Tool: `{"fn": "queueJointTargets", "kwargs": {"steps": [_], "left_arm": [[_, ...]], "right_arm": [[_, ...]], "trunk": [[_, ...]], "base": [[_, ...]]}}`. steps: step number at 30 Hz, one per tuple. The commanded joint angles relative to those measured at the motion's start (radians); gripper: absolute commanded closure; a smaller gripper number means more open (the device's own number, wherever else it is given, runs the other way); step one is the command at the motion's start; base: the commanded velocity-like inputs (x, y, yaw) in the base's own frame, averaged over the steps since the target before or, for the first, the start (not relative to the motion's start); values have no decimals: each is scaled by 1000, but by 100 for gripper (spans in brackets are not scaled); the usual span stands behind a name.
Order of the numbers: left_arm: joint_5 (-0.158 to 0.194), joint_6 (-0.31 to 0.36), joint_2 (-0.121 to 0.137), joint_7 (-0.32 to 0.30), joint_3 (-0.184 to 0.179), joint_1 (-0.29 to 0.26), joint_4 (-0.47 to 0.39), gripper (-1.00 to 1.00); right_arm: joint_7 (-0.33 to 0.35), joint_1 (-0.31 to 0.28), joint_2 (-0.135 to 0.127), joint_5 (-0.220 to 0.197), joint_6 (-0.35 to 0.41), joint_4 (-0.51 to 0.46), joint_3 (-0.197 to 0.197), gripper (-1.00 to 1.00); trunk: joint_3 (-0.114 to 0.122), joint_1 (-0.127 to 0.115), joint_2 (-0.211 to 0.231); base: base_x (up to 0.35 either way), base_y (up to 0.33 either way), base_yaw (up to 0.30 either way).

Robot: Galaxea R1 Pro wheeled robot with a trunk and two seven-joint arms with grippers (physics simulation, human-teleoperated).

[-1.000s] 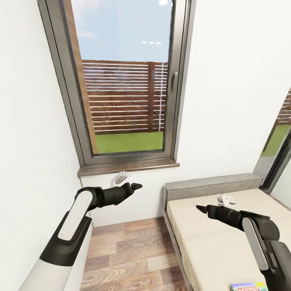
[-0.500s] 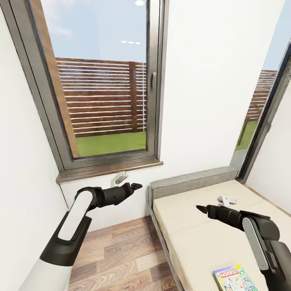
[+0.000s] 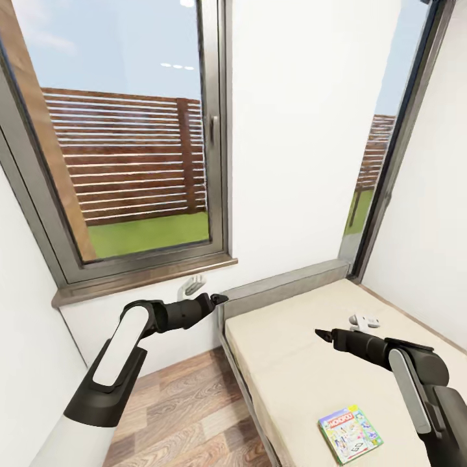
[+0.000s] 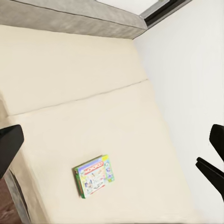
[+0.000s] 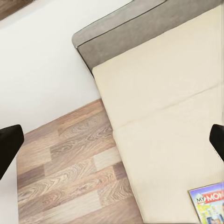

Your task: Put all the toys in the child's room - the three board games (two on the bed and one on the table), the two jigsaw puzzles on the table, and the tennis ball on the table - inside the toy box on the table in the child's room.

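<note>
One of the board games (image 3: 350, 433), a flat box with a red MONOPOLY band, lies on the bed's cream mattress (image 3: 305, 370) near its front. The left wrist view shows the same box (image 4: 94, 175) lying alone on the mattress, and its corner (image 5: 211, 201) shows in the right wrist view. My left gripper (image 3: 218, 299) hangs in the air beside the bed's grey headboard (image 3: 285, 285), open and holding nothing. My right gripper (image 3: 322, 335) hovers over the mattress, well beyond the box, also open. The table, toy box, jigsaw puzzles and tennis ball are out of view.
White walls and two tall grey-framed windows (image 3: 130, 149) close off the room ahead. Wood-plank floor (image 3: 181, 408) runs along the bed's left side. A small white object (image 3: 364, 320) in view is part of my right gripper.
The camera has swung right, so window and bed slid left in the picture. More of the bed and the whole MONOPOLY box have come into view. Both arms hold the same pose.
</note>
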Motion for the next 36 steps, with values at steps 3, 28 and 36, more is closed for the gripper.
{"fn": "queueJointTargets", "kwargs": {"steps": [3, 28, 36], "left_arm": [[10, 1, 0, 10, 0, -1, -1, -100], [10, 1, 0, 10, 0, -1, 0, -100], [10, 1, 0, 10, 0, -1, -1, -100]], "right_arm": [[8, -1, 0, 5, 4, 0, -1, -100], [7, -1, -1, 5, 3, 0, -3, -100], [6, -1, -1, 6, 1, 0, -3, -100]], "trunk": [[-2, 1, -2], [-2, 1, -2], [-2, 1, -2]], "base": [[0, 0, -138], [16, 30, -33], [5, 9, -3]]}}
